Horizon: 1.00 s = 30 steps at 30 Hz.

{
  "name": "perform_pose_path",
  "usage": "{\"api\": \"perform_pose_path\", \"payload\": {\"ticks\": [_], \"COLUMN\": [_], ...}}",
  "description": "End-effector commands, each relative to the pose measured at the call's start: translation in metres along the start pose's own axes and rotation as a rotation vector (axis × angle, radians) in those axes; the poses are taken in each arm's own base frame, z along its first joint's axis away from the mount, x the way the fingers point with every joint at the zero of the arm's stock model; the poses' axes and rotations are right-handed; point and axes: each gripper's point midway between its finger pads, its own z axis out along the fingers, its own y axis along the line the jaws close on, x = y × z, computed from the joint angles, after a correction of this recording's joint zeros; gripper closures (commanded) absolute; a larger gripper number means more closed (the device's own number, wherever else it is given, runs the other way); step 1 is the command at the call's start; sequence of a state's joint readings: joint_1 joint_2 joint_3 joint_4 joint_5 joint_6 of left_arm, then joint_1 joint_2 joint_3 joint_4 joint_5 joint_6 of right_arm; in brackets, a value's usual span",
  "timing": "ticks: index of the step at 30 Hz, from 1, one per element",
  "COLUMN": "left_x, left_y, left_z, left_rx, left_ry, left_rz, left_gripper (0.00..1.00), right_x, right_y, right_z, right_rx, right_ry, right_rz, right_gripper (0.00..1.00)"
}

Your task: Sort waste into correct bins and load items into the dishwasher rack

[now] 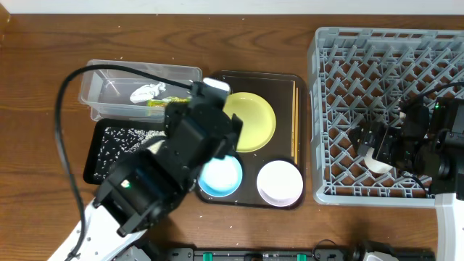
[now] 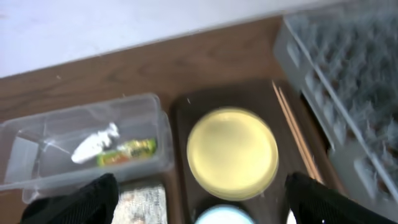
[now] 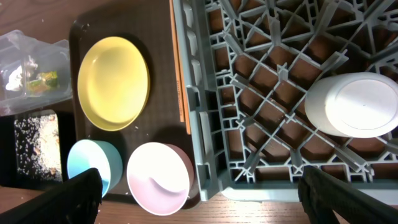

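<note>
Small white cup (image 3: 354, 104): inside the dishwasher rack (image 1: 316, 116), among the pegs, with one round end facing the right wrist camera.
Right hand (image 3: 200, 177): above the rack. Fingers are spread wide with nothing between them. The cup lies ahead of the fingertips, clear of both.
Left hand (image 2: 200, 186): fingers are spread wide and hold nothing. It hangs over the brown serving tray (image 1: 286, 87), with the yellow plate (image 1: 254, 119) directly ahead.
Tray contents: plate, light blue bowl (image 1: 221, 177), white bowl (image 1: 280, 183). The chopsticks (image 1: 294, 123) lie along the edge nearest the rack.
Clear tub (image 1: 98, 90): holds the white tissue (image 1: 147, 92) and the green-and-yellow wrapper (image 1: 158, 103), which touch.
Black tray (image 1: 94, 156): just beside the tub; holds the rice grains (image 1: 123, 138).
Worktop (image 1: 43, 72): dark wood; carries all the containers.
</note>
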<state>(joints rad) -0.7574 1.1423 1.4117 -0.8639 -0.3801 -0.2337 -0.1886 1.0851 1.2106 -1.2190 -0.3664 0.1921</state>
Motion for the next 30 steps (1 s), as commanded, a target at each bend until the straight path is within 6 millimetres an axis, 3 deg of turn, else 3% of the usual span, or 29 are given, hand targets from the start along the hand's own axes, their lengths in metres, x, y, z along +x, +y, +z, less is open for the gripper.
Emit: {"api": "perform_pose_path", "payload": {"ticks": [1,5,11,22,30], "left_x": [-0.011,-0.01,0.01,0.083,0.122], "left_y": [0.033,0.062,0.1,0.108,0.113], "left_z": [0.002,0.006,0.004,0.006,0.015], "left_rx": [-0.064,-0.008,0.044,-0.002,-0.029], "left_ry": [-0.066,-0.138,-0.3,-0.452,-0.499], "left_rz": [-0.082,-0.206,-0.283,-0.182,-0.191], "left_gripper": [0.11,0.11,0.11,0.1,0.1], "right_x": [-0.001,-0.001,-0.001,-0.001,-0.001], "right_y": [-0.001,-0.001,-0.001,-0.001,-0.001], "right_z": [-0.001,-0.001,-0.001,-0.001,-0.001], "right_rx": [0.002,0.002,0.002,0.002,0.002], "right_ry": [-0.005,-0.005,-0.005,-0.005,-0.005], "right_rz": [-0.013,-0.013,-0.013,-0.013,-0.013], "right_gripper": [0.01,0.01,0.01,0.01,0.01]}}
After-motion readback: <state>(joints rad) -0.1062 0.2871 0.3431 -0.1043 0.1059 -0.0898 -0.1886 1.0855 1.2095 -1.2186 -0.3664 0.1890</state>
